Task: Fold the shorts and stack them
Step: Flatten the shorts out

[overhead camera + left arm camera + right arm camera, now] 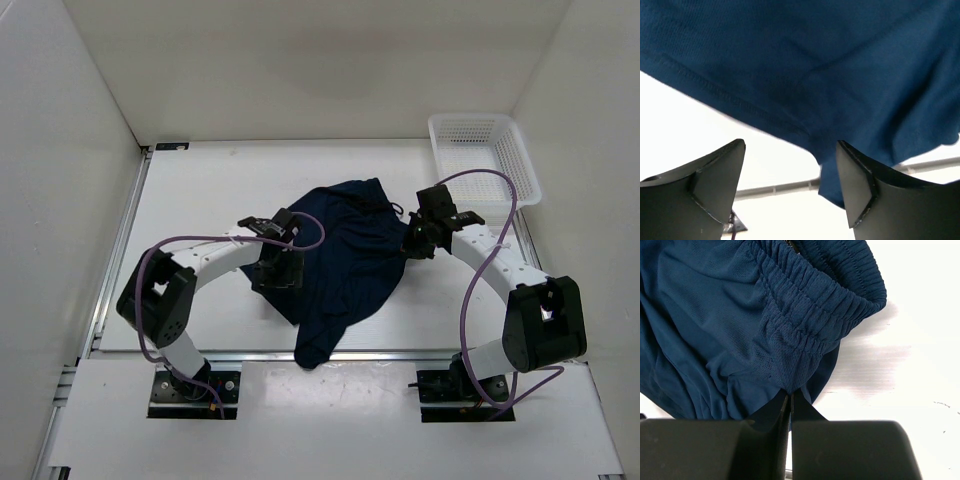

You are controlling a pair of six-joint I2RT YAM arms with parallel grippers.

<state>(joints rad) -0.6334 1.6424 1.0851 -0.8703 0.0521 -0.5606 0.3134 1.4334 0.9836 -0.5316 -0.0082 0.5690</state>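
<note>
The navy-blue shorts [345, 255] lie crumpled in the middle of the table, one leg hanging over the front edge. My right gripper [412, 243] is shut on the shorts' fabric just under the gathered waistband [815, 295]; its fingertips [790, 397] pinch the cloth. My left gripper [280, 262] is open at the shorts' left edge. In the left wrist view the hem [725, 95] hangs above the open fingers [790, 170], and a corner of the cloth is between them.
A white mesh basket [484, 155] stands at the back right corner. White walls enclose the table on three sides. A metal rail [120, 240] runs along the left edge, and another along the front edge [780, 189].
</note>
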